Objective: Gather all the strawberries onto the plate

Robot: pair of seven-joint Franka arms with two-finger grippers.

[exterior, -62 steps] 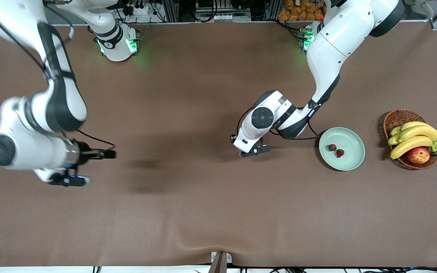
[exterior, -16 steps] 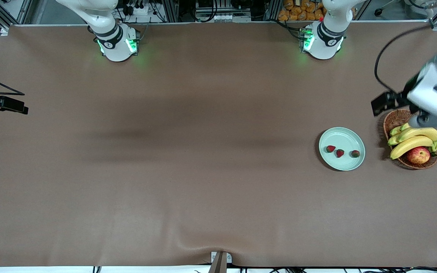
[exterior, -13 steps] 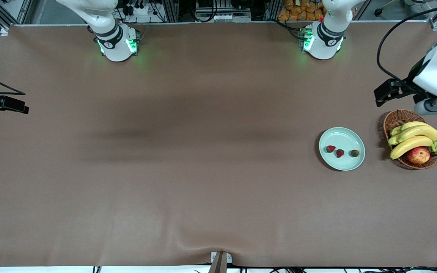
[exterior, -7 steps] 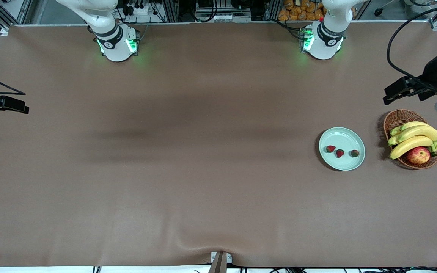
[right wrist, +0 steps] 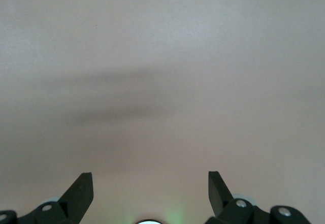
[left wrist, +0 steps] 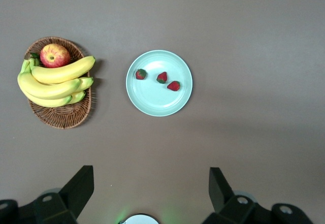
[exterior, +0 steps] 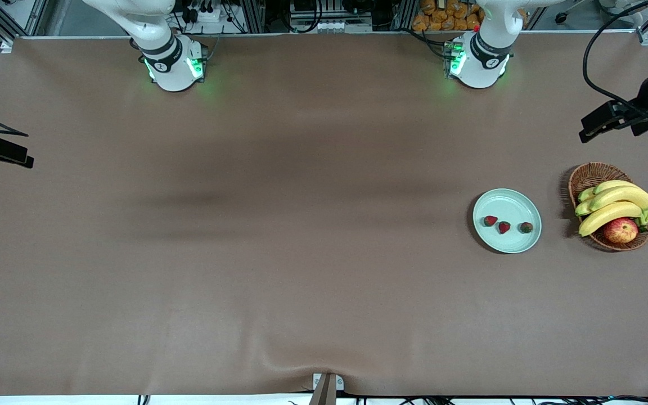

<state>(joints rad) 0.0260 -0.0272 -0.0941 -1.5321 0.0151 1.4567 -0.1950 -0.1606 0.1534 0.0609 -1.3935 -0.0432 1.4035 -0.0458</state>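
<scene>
Both arms are mostly cut off at the front view's edges. The left claw (left wrist: 150, 193) hangs high with its jaws wide and empty; the right claw (right wrist: 150, 193) is likewise wide over the bare brown table (exterior: 279, 270). Three tiny red strawberries (exterior: 504, 226) lie on the round pale mint-green plate (exterior: 518, 199), in a row running 9 to 3 o'clock. Which way their leafy tops point is hard to make out.

The plate (exterior: 507, 220) and basket (exterior: 589, 176) sit near each other at the left arm's end of the table (exterior: 279, 253), with a bare strip between them. Bananas (exterior: 616, 203) and an apple (exterior: 620, 230) heap above the basket's rim. Three strawberries (exterior: 504, 226) lie in the plate, with nothing over it. The left gripper (left wrist: 151, 188), fingers spread, hangs high above bare table.
</scene>
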